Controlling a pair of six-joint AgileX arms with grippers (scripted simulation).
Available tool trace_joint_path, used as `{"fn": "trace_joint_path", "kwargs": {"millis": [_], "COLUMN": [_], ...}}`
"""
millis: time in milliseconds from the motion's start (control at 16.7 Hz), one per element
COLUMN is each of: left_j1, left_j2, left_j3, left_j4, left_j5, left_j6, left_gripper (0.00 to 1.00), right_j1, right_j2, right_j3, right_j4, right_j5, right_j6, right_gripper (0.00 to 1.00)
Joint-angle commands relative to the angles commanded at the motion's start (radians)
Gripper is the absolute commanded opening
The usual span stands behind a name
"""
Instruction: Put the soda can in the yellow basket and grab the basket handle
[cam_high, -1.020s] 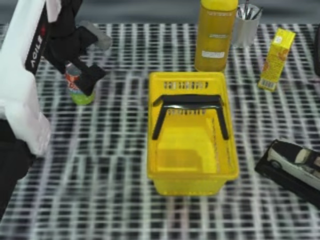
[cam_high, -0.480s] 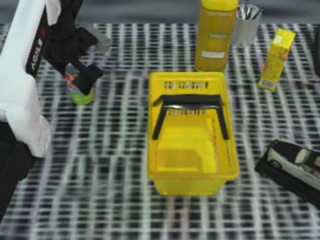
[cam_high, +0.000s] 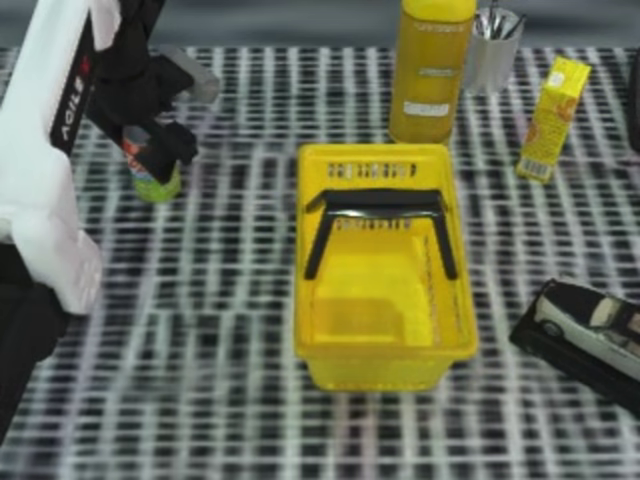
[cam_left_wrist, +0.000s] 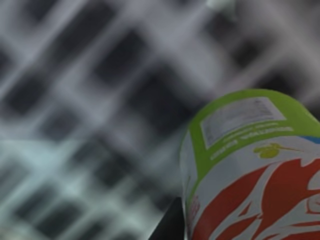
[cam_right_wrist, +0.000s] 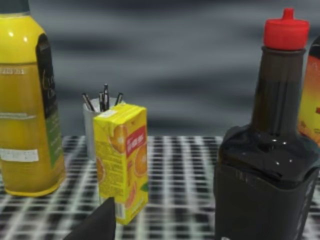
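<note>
Soda can pickup, far-left of table, 1 arm at work.

Left gripper is closed around the soda can from above, fingers on its upper half, a hold that suits lifting it upright; whether it has left the table cannot be told. Yellow basket sits mid-table, well apart, empty, its basket handle raised across the far half, leaving the near half free for the drop. Right gripper is seen at the lower right edge of the top view; finger state cannot be told.
</note>
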Motion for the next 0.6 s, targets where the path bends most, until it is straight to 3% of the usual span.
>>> {"fn": "trace_joint_path", "kwargs": {"millis": [120, 600], "left_j1": [0.000, 0.007], "left_j2": [0.000, 0.012], "left_j3": [0.000, 0.021], "left_j4": [0.000, 0.017], "left_j5": [0.000, -0.002], "left_j6": [0.000, 0.001], "left_gripper": [0.00, 0.00], "right_j1": [0.000, 0.000], "right_j2": [0.000, 0.000], "right_j3": [0.000, 0.000], "right_j4": [0.000, 0.000], "right_j5": [0.000, 0.000], "right_j6": [0.000, 0.000], "right_gripper": [1.00, 1.00]}}
